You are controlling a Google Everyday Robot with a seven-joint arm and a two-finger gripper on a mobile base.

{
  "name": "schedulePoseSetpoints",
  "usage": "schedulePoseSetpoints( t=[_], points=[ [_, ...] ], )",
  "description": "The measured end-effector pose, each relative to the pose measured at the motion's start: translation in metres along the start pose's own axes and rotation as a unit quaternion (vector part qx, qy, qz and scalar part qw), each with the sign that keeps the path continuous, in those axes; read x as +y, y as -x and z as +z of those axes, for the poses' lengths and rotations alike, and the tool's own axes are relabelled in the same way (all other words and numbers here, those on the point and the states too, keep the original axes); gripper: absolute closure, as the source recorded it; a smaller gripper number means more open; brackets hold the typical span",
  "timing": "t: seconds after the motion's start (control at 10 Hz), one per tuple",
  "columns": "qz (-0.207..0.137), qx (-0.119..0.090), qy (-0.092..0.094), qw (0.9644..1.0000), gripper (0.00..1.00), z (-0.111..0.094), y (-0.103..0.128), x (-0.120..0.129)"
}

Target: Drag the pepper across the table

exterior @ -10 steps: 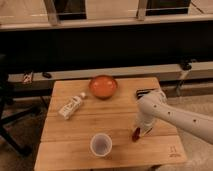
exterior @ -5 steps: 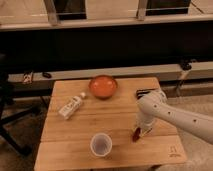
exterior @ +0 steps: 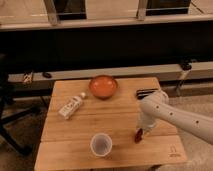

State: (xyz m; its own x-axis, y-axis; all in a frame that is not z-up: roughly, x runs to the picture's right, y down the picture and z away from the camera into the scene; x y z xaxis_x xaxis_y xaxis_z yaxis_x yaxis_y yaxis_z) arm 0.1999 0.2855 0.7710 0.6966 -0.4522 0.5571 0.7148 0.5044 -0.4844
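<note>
Pepper drag, arm parked on the table's right side

Table (exterior: 90,125) is light wood; the gripper (exterior: 142,131) hangs right over the pepper (exterior: 138,136), which pokes out just below-left of it. Small, dark red, glossy, long axis tilted diagonally. Grip state: honestly cannot tell.

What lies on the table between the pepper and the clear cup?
In the camera view, only bare wood of the table separates the pepper from the cup. The tool sits right at the pepper, on the table's right side.
</note>
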Motion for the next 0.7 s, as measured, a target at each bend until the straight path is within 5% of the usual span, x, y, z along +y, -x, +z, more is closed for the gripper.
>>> schedulePoseSetpoints(
  t=[0.7],
  points=[
    [0.012,0.002,0.008,0.9999,1.00,0.001,-0.003,0.015]
  ],
)
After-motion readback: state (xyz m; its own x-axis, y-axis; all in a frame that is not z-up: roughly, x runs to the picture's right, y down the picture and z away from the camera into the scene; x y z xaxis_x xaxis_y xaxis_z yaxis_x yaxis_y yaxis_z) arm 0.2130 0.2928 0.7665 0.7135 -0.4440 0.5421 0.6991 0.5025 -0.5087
